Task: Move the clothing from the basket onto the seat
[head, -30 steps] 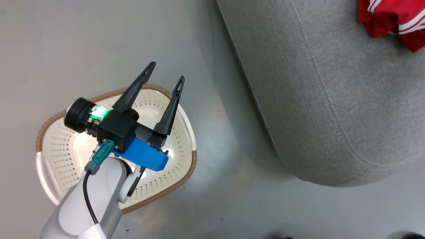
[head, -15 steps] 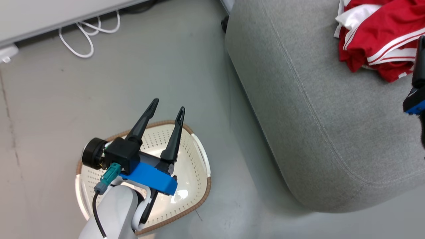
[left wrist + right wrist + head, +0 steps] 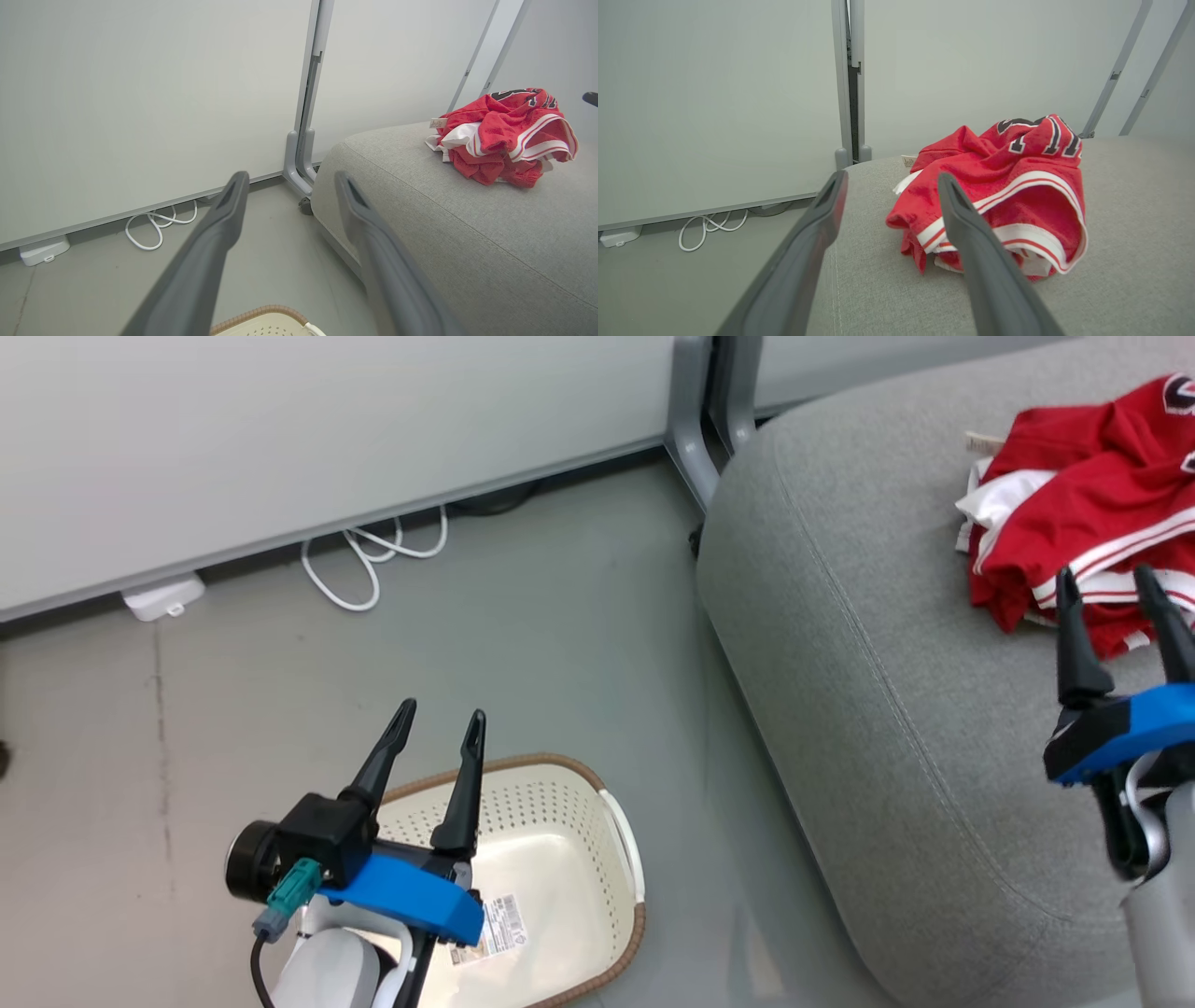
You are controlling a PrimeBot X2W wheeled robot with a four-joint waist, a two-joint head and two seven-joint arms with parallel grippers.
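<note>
The clothing (image 3: 1074,523), a crumpled red heap with white stripes and black-and-white lettering, lies on the grey seat (image 3: 887,691). My right end effector (image 3: 1103,573) hovers over the heap's near side, fingers parted, released. My left end effector (image 3: 442,712), likewise released, hangs above the basket (image 3: 523,803), which stands on the floor (image 3: 233,691) beside the seat; I see a barcode label (image 3: 495,919) on its bottom.

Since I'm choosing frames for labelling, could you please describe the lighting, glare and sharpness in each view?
Head view: soft, even light, a pale sheen on the floor of the cream-white perforated plastic basket. Left wrist view: the jaws of the left gripper blur toward the bottom edge; the crumpled red fabric clothing with white stripes is sharp. Right wrist view: its black-and-white lettering reads crisply.
</note>
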